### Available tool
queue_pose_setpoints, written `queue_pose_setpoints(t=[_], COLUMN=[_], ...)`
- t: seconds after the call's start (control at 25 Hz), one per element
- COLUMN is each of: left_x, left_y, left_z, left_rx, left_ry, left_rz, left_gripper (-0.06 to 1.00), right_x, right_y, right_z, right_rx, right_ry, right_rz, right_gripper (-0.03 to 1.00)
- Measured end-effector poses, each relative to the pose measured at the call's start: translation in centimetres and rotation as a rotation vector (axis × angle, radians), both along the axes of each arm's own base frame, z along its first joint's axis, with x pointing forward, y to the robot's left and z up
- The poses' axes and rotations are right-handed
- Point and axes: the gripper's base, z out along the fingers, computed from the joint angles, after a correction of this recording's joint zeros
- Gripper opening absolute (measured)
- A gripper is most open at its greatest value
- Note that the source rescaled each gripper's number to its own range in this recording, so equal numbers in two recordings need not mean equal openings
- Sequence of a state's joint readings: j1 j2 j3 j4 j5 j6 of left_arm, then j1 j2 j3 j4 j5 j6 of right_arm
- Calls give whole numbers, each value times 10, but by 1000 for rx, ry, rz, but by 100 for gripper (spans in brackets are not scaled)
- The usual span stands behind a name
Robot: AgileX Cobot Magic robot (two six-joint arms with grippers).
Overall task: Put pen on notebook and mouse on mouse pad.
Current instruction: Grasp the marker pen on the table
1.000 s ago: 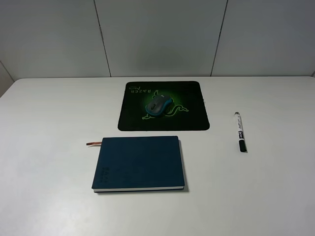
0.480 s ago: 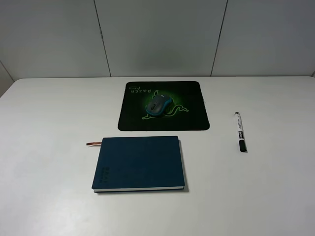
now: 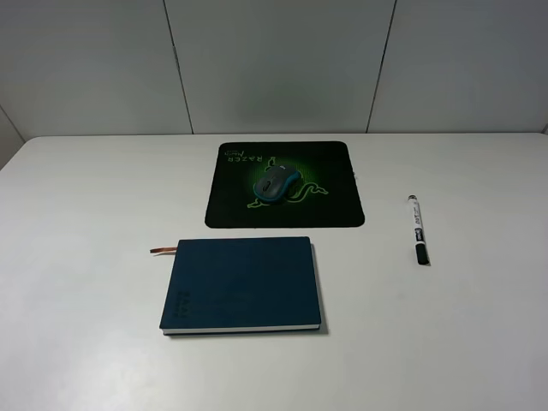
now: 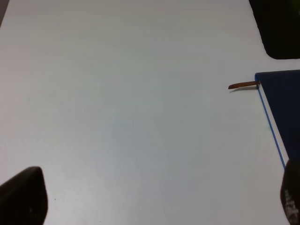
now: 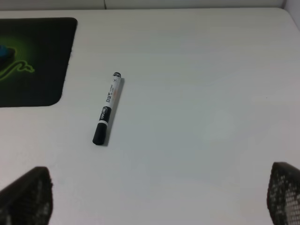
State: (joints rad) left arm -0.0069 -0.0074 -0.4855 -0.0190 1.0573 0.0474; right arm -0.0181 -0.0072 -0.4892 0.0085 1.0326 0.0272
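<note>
On the white table [image 3: 86, 214] the mouse [image 3: 274, 183] sits on the mouse pad [image 3: 334, 163], but the pen [image 3: 417, 229] lies well apart from the notebook [image 3: 244, 282], so the left gripper [image 4: 154, 201] and right gripper [image 5: 153, 197] hang open, empty.

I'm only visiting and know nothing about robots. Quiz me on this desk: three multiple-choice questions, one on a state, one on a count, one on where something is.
1. The notebook is: A) closed and lying flat; B) open; C) standing on edge.
2. How many things rest on the mouse pad? A) none; B) one; C) two.
3. The pen lies: A) on the notebook; B) on the mouse pad; C) on the bare table, to the mouse pad's right in the high view.

Answers:
1 A: its teal-blue cover faces up with the pages shut beneath it.
2 B: only the mouse sits there.
3 C: white table shows all around it, and it touches neither the mouse pad nor the notebook.
</note>
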Motion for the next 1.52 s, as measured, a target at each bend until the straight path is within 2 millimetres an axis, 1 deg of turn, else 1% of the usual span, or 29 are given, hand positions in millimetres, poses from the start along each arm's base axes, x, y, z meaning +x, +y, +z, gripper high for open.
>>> queue_pose_setpoints(t=[1.12, 1.2, 1.28, 1.44, 1.52], left_x=[0, 0, 0, 0, 0], left_y=[0, 0, 0, 0, 0], left_z=[0, 0, 0, 0, 0], left_rx=[0, 0, 0, 0, 0], left_ry=[0, 0, 0, 0, 0], left_rz=[0, 0, 0, 0, 0], left_gripper=[100, 100, 100, 100, 100], right_x=[-1, 0, 4, 25, 41], right_y=[1, 1, 1, 1, 0], right_z=[2, 8, 20, 48, 62], right_rx=[7, 9, 11, 14, 15], right_ry=[-6, -9, 3, 70, 115], right_rz=[5, 6, 7, 8, 8], right_gripper=[100, 100, 100, 100, 100])
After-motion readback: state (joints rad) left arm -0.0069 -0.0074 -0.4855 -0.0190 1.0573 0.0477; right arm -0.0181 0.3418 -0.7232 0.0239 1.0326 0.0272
